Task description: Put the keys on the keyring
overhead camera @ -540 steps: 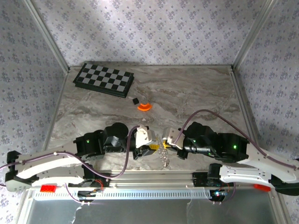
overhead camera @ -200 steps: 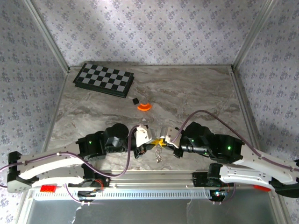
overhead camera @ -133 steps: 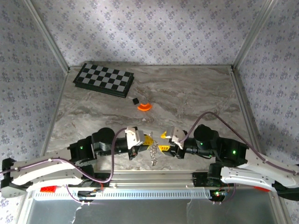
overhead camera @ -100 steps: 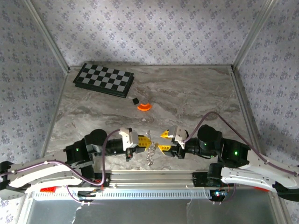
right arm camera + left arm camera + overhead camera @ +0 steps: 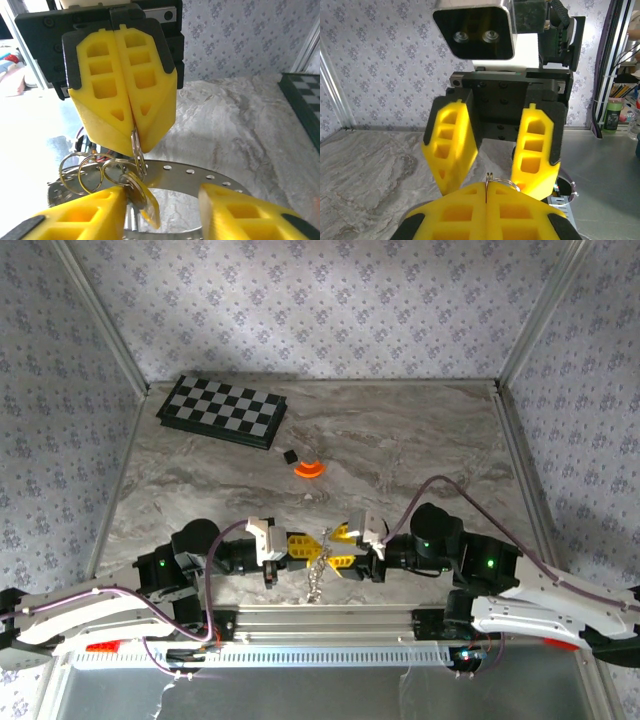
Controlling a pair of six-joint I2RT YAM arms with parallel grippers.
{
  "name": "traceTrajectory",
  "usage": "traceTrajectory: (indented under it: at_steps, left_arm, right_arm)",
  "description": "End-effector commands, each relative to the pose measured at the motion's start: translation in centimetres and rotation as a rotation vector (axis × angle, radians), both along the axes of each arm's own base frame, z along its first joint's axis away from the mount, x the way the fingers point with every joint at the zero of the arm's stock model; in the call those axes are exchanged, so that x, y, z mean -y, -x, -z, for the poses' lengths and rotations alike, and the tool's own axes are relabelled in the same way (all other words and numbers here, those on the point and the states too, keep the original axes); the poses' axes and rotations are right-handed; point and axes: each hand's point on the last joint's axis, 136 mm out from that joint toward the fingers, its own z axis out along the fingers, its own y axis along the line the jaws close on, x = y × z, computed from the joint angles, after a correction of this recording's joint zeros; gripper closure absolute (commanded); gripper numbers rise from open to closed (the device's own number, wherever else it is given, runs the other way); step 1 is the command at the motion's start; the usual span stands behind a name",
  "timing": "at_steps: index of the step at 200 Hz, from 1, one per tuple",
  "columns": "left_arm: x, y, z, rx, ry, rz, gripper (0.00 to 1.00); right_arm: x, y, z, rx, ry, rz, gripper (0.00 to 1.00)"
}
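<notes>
My left gripper (image 5: pixel 310 546) is shut on the keyring (image 5: pixel 489 179), a thin silvery split ring pinched edge-on between its yellow fingertips. In the right wrist view the keyring (image 5: pixel 136 145) hangs down from those shut fingertips. Linked loops and the keys (image 5: pixel 143 199), one gold-tinted blade, dangle below it. My right gripper (image 5: pixel 162 196) faces it, open. The keys hang close to the inner side of its left finger (image 5: pixel 80 215), and nothing is clamped. From above, the bunch (image 5: pixel 316 580) hangs between the two grippers, with my right gripper (image 5: pixel 338 548) just to its right.
A black-and-grey checkered board (image 5: pixel 222 410) lies at the far left of the marble table (image 5: pixel 420 440). A small black cube (image 5: pixel 290 455) and an orange disc (image 5: pixel 309 469) sit in the middle. A curved metal strip with holes (image 5: pixel 215 172) hangs in the air as part of the bunch.
My right gripper has opened and let go of the bunch. The left gripper has shut on the keyring and moved slightly to the left, and the right gripper has followed toward it.
</notes>
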Motion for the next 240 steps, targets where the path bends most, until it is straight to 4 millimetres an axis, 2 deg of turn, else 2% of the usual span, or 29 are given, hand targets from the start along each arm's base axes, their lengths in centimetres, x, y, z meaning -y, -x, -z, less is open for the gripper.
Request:
traceTrajectory:
  at_steps: [1,38,87,127,168,240]
  left_arm:
    - [-0.6,0.6,-3.2,0.028,0.11,0.026,1.0]
    - [-0.5,0.9,-3.6,0.021,0.139,0.044,1.0]
    - [-0.6,1.2,-4.0,0.015,0.162,0.067,1.0]
    - [-0.6,1.2,-3.8,0.013,0.169,0.066,1.0]
    - [-0.7,1.2,-3.5,0.015,0.164,0.061,1.0]
    - [-0.7,1.8,-3.4,0.012,0.164,0.096,1.0]
  right_arm:
    - [-0.1,0.1,-1.5,0.011,-0.036,-0.008,0.66]
    - [0.0,0.1,-0.9,0.013,-0.02,-0.005,0.86]
    - [0.2,0.4,-0.4,0.009,-0.011,-0.016,0.89]
    - [0.1,1.1,-0.5,0.026,0.009,-0.025,0.7]
    - [1.2,0.8,-2.6,0.074,-0.043,0.031,0.57]
    - [1.1,1.0,-5.5,0.108,-0.174,0.044,0.55]
